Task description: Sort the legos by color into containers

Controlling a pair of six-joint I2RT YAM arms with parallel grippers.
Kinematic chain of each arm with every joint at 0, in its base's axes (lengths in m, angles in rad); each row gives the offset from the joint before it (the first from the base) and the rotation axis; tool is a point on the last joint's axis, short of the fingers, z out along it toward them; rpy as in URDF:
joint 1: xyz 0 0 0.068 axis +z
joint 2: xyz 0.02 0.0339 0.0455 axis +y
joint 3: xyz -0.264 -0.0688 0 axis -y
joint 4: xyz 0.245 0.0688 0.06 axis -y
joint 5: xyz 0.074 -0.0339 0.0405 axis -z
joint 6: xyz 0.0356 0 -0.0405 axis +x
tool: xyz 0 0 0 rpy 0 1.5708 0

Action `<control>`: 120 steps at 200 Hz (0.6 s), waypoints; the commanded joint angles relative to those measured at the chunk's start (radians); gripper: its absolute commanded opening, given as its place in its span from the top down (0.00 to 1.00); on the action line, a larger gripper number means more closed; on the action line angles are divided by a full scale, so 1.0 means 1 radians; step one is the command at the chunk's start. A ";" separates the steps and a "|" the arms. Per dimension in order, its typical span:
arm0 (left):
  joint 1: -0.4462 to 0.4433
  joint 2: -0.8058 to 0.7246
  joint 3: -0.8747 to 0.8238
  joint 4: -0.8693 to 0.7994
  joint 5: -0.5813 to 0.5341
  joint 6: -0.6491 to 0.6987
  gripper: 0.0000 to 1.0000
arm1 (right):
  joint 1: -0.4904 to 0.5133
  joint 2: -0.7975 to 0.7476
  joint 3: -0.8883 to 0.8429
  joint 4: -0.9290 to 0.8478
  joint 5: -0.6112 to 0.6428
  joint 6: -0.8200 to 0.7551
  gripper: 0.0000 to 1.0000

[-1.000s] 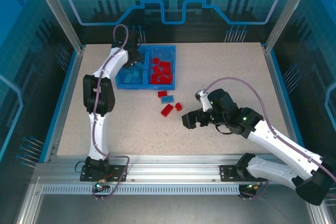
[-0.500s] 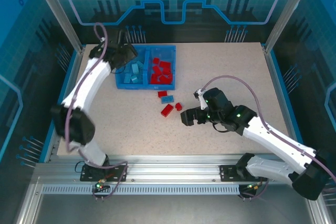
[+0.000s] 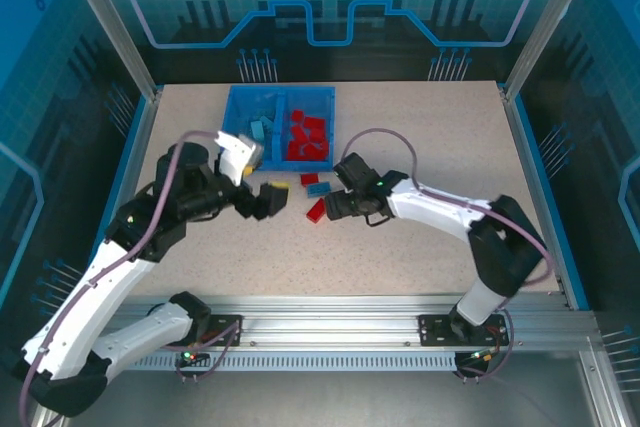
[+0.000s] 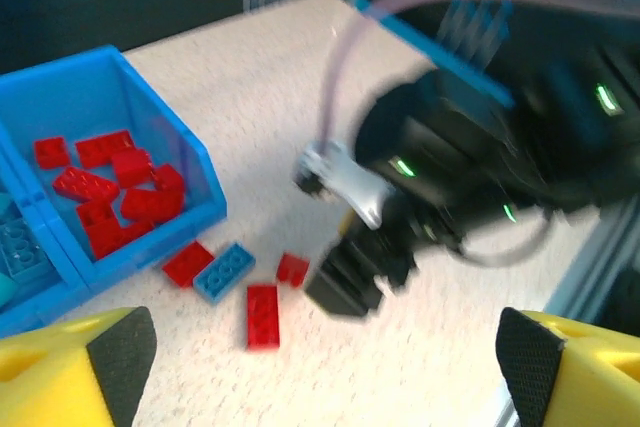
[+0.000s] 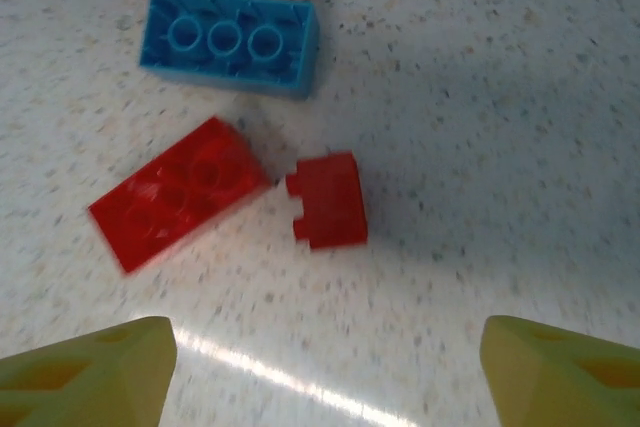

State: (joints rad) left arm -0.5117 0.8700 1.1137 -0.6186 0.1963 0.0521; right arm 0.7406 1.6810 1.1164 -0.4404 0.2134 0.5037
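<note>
The blue bin (image 3: 281,99) stands at the back of the table; its left compartment holds light blue legos (image 3: 262,131) and its right compartment holds red legos (image 3: 308,139). In front of it lie loose legos: a red one (image 3: 309,179), a light blue one (image 3: 318,188) and a long red one (image 3: 317,210). The right wrist view adds a small red lego (image 5: 328,200) beside the long red one (image 5: 178,192). My right gripper (image 3: 336,205) hovers open just right of these, nothing between its fingers (image 5: 90,377). My left gripper (image 3: 268,197) is open and empty, left of the loose legos.
The two grippers face each other closely across the loose bricks; in the left wrist view the right gripper's dark body (image 4: 400,217) sits right beside the small red brick (image 4: 292,269). Bare table lies to the right and front.
My left arm has swung from over the bin's left compartment to high above the table's middle and opened. My right gripper has moved left, up to the loose bricks.
</note>
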 commanded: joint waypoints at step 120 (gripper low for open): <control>-0.007 -0.072 -0.240 0.023 0.128 0.293 0.01 | 0.003 0.216 0.152 -0.029 0.082 0.001 0.74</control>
State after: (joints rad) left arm -0.5137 0.8204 0.8902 -0.6147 0.3222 0.3168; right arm 0.7406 1.9717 1.2858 -0.4446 0.2955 0.4961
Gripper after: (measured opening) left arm 0.988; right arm 0.286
